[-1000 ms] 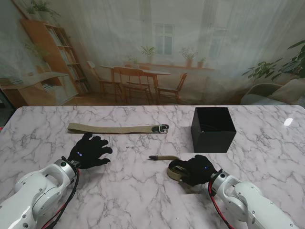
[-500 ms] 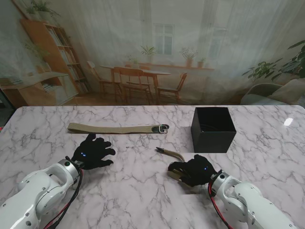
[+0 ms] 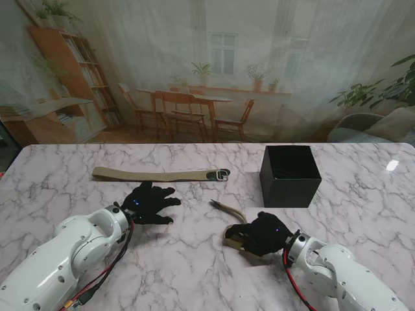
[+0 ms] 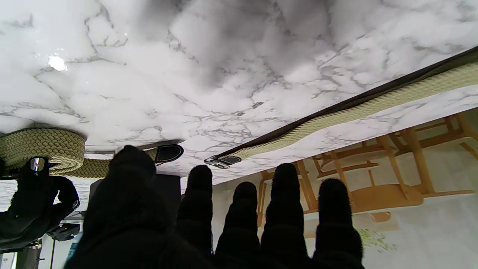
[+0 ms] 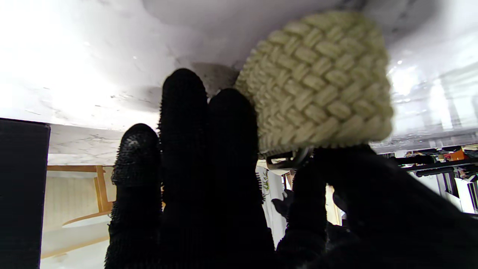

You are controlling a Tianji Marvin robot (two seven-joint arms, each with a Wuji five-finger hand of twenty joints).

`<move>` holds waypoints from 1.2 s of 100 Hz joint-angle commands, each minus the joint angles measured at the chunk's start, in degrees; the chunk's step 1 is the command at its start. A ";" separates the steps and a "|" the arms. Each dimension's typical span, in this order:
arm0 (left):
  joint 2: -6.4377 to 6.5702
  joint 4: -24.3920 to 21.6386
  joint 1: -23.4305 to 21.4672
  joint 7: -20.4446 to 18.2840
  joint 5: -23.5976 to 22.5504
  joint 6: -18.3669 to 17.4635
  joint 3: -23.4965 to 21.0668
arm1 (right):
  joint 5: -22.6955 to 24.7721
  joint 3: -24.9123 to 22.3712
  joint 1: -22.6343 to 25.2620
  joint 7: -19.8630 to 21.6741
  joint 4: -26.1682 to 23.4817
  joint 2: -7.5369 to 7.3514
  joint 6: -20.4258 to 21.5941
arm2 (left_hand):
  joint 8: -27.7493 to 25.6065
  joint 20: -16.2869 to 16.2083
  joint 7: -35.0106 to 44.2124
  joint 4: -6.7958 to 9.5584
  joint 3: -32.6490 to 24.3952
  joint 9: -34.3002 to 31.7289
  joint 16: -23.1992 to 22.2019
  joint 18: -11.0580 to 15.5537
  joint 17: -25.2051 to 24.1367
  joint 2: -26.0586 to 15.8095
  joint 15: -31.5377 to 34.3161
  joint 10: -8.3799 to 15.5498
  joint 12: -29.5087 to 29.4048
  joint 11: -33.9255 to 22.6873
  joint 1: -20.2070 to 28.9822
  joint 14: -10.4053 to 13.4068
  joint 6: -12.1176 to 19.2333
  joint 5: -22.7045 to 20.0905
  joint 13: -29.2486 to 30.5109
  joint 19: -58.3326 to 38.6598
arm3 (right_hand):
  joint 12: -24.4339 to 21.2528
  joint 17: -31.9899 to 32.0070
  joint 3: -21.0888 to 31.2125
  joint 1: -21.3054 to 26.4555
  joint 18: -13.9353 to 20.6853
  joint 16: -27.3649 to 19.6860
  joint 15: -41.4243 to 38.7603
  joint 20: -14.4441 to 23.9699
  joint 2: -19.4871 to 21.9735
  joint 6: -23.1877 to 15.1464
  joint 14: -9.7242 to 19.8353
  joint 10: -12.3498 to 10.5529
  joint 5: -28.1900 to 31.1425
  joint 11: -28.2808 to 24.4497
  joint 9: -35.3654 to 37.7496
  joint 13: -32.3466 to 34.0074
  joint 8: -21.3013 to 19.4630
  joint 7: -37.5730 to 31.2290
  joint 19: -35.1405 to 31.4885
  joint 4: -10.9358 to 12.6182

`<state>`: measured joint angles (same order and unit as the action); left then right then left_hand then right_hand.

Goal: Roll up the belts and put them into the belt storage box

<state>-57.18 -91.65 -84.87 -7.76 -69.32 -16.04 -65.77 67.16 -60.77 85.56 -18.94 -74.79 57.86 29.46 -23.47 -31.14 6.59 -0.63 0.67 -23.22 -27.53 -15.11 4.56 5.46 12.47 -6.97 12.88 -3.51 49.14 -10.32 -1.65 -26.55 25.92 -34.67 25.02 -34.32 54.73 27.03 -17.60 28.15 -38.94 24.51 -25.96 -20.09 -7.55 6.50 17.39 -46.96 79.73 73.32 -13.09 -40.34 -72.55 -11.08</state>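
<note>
While my right hand (image 3: 264,233) clamps the half-rolled belt (image 3: 235,228) so the coil holds, my left hand (image 3: 150,203) hovers spread and empty.

We see a white table (image 3: 194,272) with grey marble veins. The flat belt (image 3: 155,174) is khaki-beige with a woven braid pattern and a dark tip with a metal buckle. The rolled belt (image 3: 235,234) has the same pale yellow-green braid. The box (image 3: 290,184) is plain black. Both hands, the left hand (image 3: 150,203) and the right hand (image 3: 262,233), wear black gloves, and our arms are white.
</note>
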 commanded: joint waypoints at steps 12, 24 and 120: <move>-0.54 3.33 6.48 -2.48 3.40 0.55 5.12 | -0.29 0.15 0.07 0.03 0.53 0.03 1.43 | 2.97 0.23 -2.72 0.02 0.37 5.08 0.69 0.11 0.05 2.55 -0.91 -1.19 -2.63 1.63 -0.92 -0.09 0.87 4.74 0.27 -0.19 | 0.90 0.70 6.95 5.90 0.94 0.97 2.09 -0.24 0.03 -2.94 7.99 -8.13 1.29 -1.42 3.93 1.25 -0.85 -0.29 0.52 4.02; -0.65 6.55 11.22 -3.71 6.14 1.69 10.19 | -0.29 -0.05 0.38 0.24 0.02 0.03 2.20 | 3.95 0.13 -3.28 0.14 0.20 5.85 0.77 0.44 0.05 3.70 -0.91 -0.66 -2.99 0.86 -0.99 0.03 1.06 5.71 -0.06 -0.48 | 0.90 0.73 7.09 5.87 0.90 1.06 2.34 -0.25 -0.12 -2.99 8.13 -8.20 1.70 -1.27 3.99 1.19 -0.95 -0.28 0.64 3.96; -4.80 21.90 30.93 -0.75 22.39 10.45 37.32 | -3.18 1.17 1.34 0.26 -1.98 0.95 5.54 | 9.22 -1.18 -7.14 0.64 -1.97 10.30 -0.16 2.53 -0.27 4.22 0.72 0.07 -2.14 -3.59 5.13 0.98 2.43 12.88 -1.60 -4.08 | 1.18 1.01 7.55 5.80 0.48 1.39 3.31 -0.56 -0.41 -2.97 8.27 -7.95 4.11 -1.24 3.95 0.95 -1.33 0.15 1.74 3.87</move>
<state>-60.84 -70.30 -54.80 -7.99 -46.93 -5.84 -28.85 63.53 -59.84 86.49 -18.06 -76.70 58.69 34.93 -15.33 -31.21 0.74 -0.63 -0.11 -14.42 -27.48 -12.96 4.57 9.71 12.48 -7.50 10.04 -6.31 51.69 -9.93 -0.28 -15.69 24.71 -37.05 25.75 -34.12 59.91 30.11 -17.54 28.81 -36.87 24.50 -26.00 -20.68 -2.07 -0.43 20.84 -46.97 80.45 73.34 -13.10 -40.43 -71.06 -8.49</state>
